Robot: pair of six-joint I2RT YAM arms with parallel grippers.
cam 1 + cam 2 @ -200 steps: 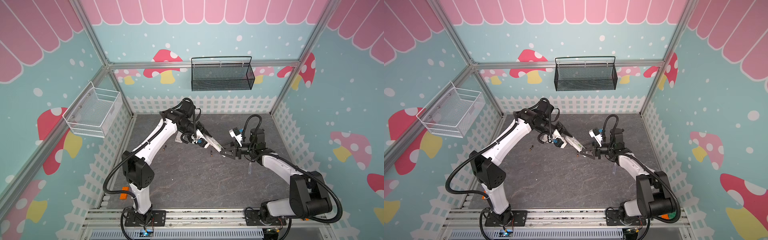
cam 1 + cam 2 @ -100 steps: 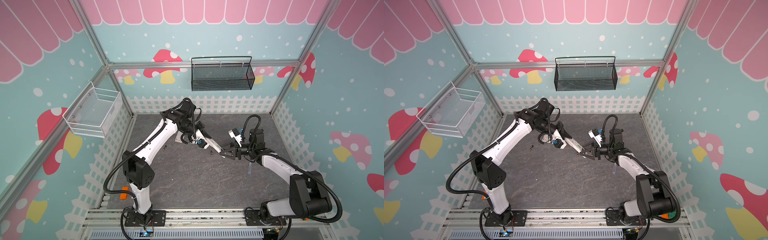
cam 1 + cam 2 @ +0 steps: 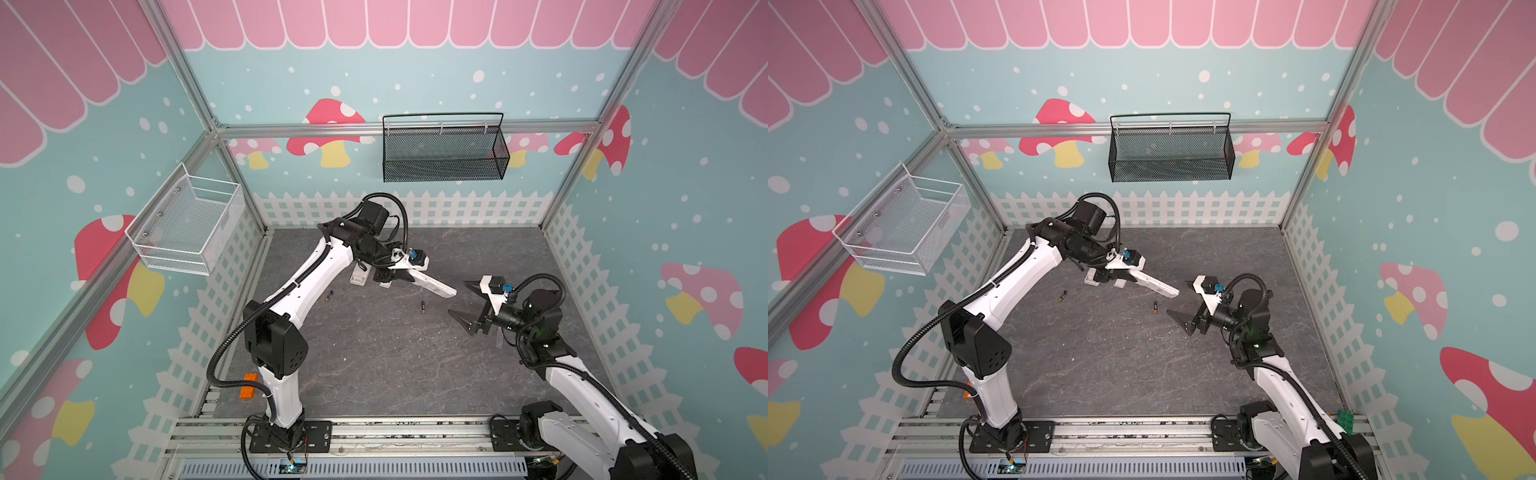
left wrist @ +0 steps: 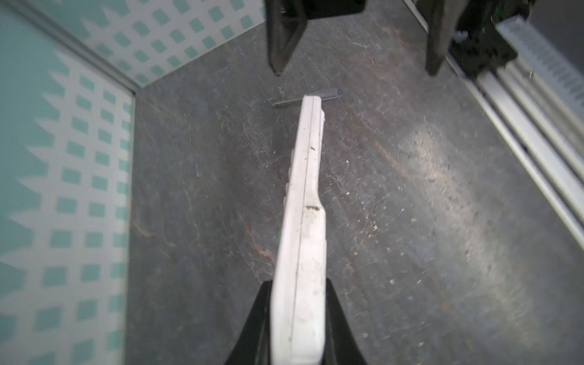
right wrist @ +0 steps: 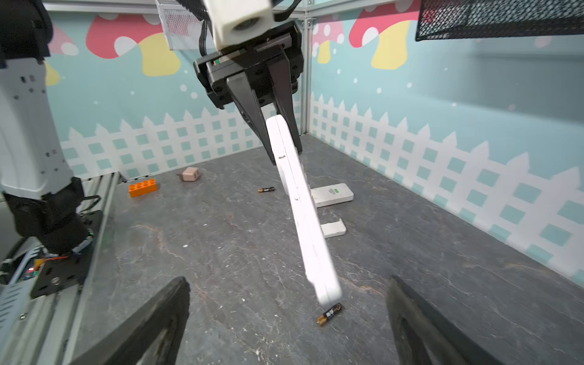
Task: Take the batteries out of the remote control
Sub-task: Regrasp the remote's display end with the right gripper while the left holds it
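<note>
Grey slate floor [image 3: 374, 365], fenced by painted walls, is the work area. You will find the change in the grip on the remote [image 3: 432, 284]. A second ago both grippers were at it, the right one half closed at its free end. Now the right gripper [image 3: 457, 296] has sprung wide open and stands just right of that end, apart from it. The left gripper [image 5: 285, 153] has meanwhile tightened and is clamped on the remote's far-left end. It carries the remote alone, clear of the floor, edge-on and sloping down toward the right. In my judgement this completes a hand-over, and your right arm is free for the next pick or for work on the battery bay. One battery [image 3: 423, 307] lies on the floor at centre, almost under the remote's low tip and to the left of the open jaws. It lay in the same spot a second ago, so the release did not drop it. A second battery [image 3: 329, 296] lies further left, beside the left arm. A second remote [image 5: 331, 193] and a loose cover [image 5: 333, 228] lie flat at the far side, below the left gripper. The screwdriver [image 4: 330, 92] lies untouched on the right. Whether any cell remains inside the held remote cannot be told, since it shows only its edge.
</note>
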